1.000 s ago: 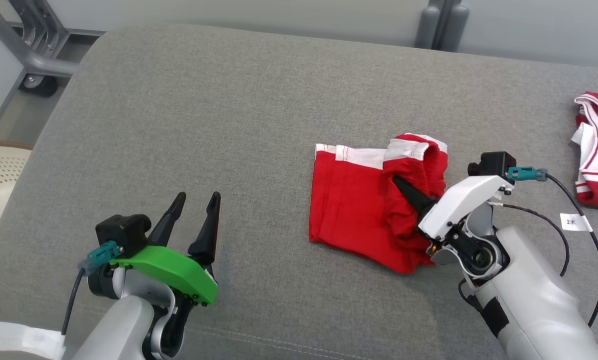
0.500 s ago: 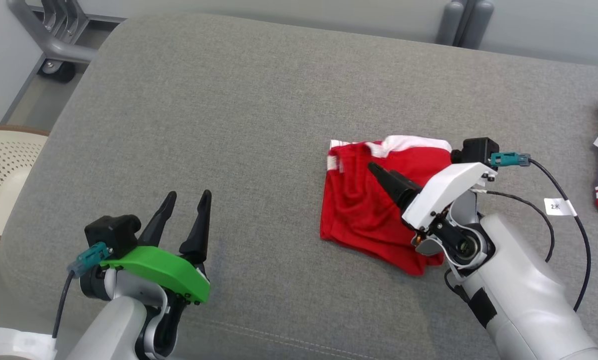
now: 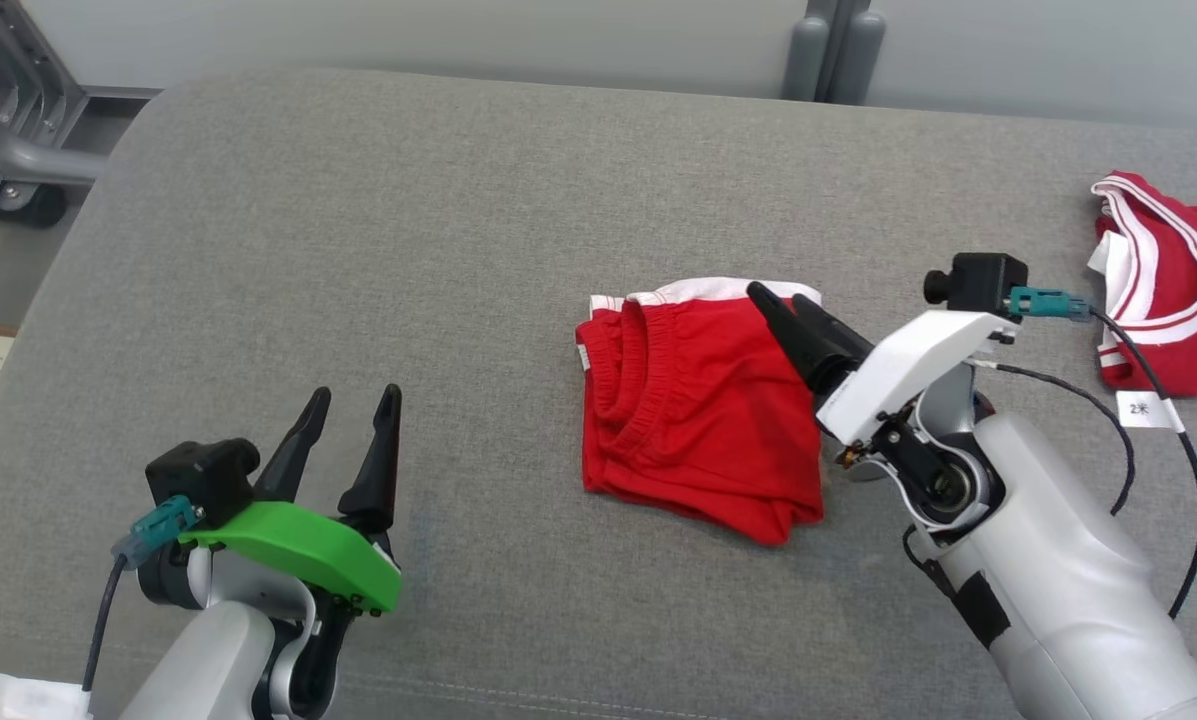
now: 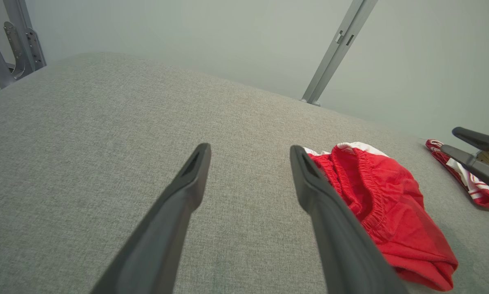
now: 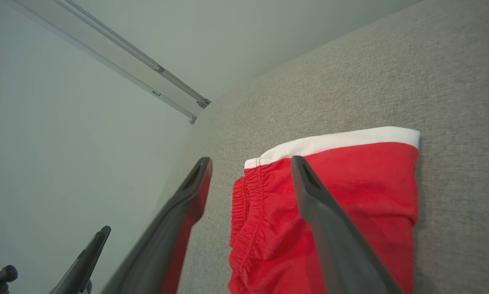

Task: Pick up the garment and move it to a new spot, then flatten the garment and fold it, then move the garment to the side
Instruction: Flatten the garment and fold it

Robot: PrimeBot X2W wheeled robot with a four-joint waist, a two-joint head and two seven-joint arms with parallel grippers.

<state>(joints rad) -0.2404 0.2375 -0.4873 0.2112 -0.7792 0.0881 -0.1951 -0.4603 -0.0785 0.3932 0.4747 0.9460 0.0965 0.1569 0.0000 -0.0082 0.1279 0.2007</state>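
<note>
The garment (image 3: 698,410), red shorts with a white hem band, lies folded in a compact rectangle on the grey cushion (image 3: 378,230). My right gripper (image 3: 780,297) hovers over the garment's far right corner, open, with nothing between its fingers. In the right wrist view the garment (image 5: 350,192) lies under and beyond the spread right gripper (image 5: 251,160). My left gripper (image 3: 354,395) stands open at the lower left, well apart from the cloth. In the left wrist view the left gripper (image 4: 250,148) is open, with the garment (image 4: 387,204) to its right.
A second red and white garment (image 3: 1168,300) lies at the cushion's far right. A grey metal frame with a caster (image 3: 18,160) stands off the back left corner. Grey posts (image 3: 828,50) rise behind the cushion. A labelled black cable (image 3: 1148,410) hangs from my right wrist.
My right gripper has opened and let go of the garment's raised flap, which now lies flat on the fold. The head camera has shifted; the left arm has kept still.
</note>
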